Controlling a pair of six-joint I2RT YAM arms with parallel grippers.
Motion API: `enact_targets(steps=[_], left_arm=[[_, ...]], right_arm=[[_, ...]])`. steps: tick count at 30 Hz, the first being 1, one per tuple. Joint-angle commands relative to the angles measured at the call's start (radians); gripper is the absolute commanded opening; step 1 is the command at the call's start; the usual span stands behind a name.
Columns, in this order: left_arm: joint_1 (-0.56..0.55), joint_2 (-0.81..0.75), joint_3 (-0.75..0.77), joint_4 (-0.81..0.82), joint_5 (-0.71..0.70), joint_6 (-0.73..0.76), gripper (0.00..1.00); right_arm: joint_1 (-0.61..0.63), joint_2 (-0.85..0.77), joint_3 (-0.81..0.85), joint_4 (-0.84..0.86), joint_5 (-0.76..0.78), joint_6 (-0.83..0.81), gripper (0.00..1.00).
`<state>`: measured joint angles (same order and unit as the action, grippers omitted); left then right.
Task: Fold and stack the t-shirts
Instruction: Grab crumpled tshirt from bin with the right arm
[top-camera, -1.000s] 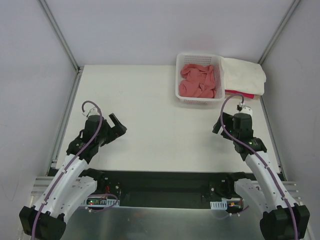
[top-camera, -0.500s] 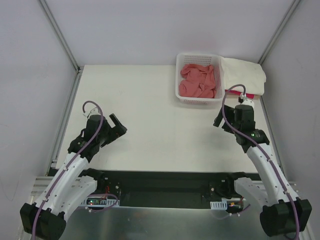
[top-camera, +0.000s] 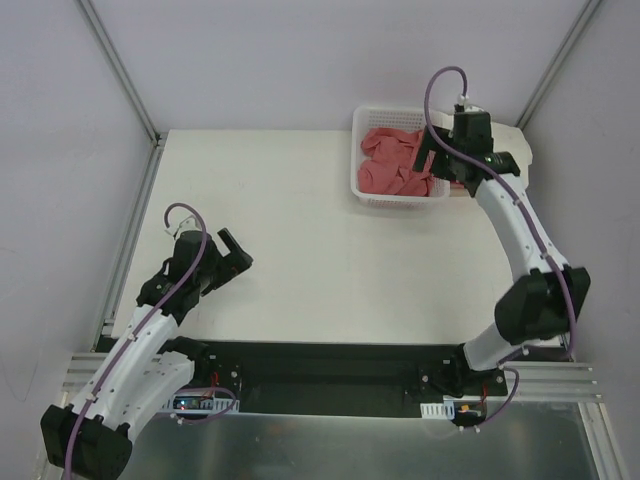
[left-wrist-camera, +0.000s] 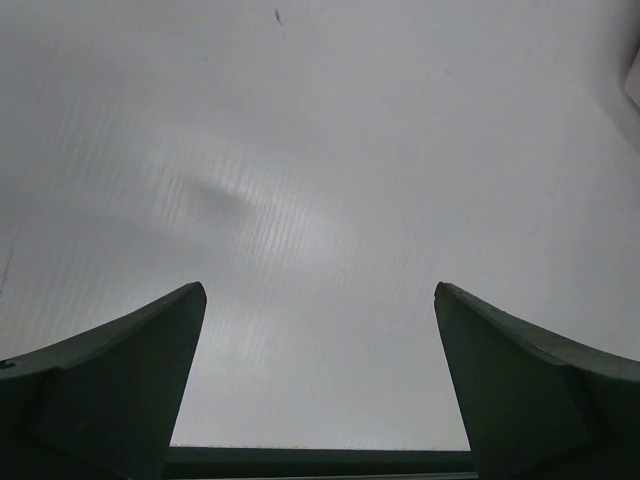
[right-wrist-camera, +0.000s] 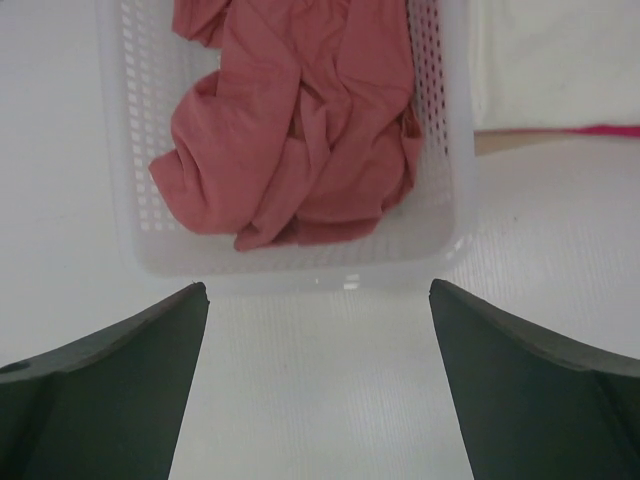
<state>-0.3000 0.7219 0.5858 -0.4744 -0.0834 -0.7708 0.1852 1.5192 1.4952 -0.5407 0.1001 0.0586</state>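
The dusty salmon-red t-shirt (top-camera: 395, 165) lies crumpled in the white lattice basket (top-camera: 400, 200) at the back right. My right gripper (top-camera: 430, 155) is open and empty, held above the basket's near right part. In the right wrist view the salmon-red shirt (right-wrist-camera: 300, 150) fills the basket (right-wrist-camera: 300, 265) just beyond the open gripper (right-wrist-camera: 318, 288). The cream-white t-shirt (right-wrist-camera: 550, 60) lies folded right of the basket, partly hidden by my arm in the top view (top-camera: 518, 145). The pink-red t-shirt (right-wrist-camera: 600, 130) shows as a thin strip under it. My left gripper (top-camera: 238, 252) is open and empty over bare table (left-wrist-camera: 318, 290).
Grey walls with metal rails close in the table on the left, back and right. The basket stands against the back edge. A black rail with the arm bases runs along the near edge.
My right arm has stretched from the middle right of the table forward to the basket. The left arm has not moved.
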Motion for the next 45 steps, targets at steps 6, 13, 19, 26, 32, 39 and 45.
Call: enact_targets(steps=[6, 13, 19, 26, 32, 39, 45], left_arm=[[0.002, 0.037, -0.003, 0.017, -0.021, -0.004, 0.99], [0.002, 0.04, -0.021, 0.017, -0.015, -0.013, 0.99], [0.002, 0.047, -0.015, 0.017, -0.004, -0.01, 0.99], [0.002, 0.021, -0.033, 0.016, 0.02, -0.01, 0.99], [0.002, -0.033, -0.057, 0.017, 0.046, -0.016, 0.99], [0.002, -0.102, -0.083, 0.017, 0.076, -0.012, 0.99], [0.002, -0.115, -0.096, 0.017, 0.082, -0.015, 0.99]], right_arm=[[0.007, 0.516, 0.484, -0.1, -0.054, -0.117, 0.97], [0.022, 0.846, 0.74, -0.165, -0.029, -0.178, 0.97], [0.054, 0.92, 0.732, -0.163, -0.037, -0.21, 0.98], [0.057, 0.941, 0.757, -0.176, -0.062, -0.2, 0.24], [0.056, 0.793, 0.752, -0.124, -0.048, -0.181, 0.01], [0.102, 0.468, 0.758, -0.104, -0.235, -0.238, 0.01], [0.224, 0.202, 0.686, -0.038, -0.277, -0.287, 0.01]])
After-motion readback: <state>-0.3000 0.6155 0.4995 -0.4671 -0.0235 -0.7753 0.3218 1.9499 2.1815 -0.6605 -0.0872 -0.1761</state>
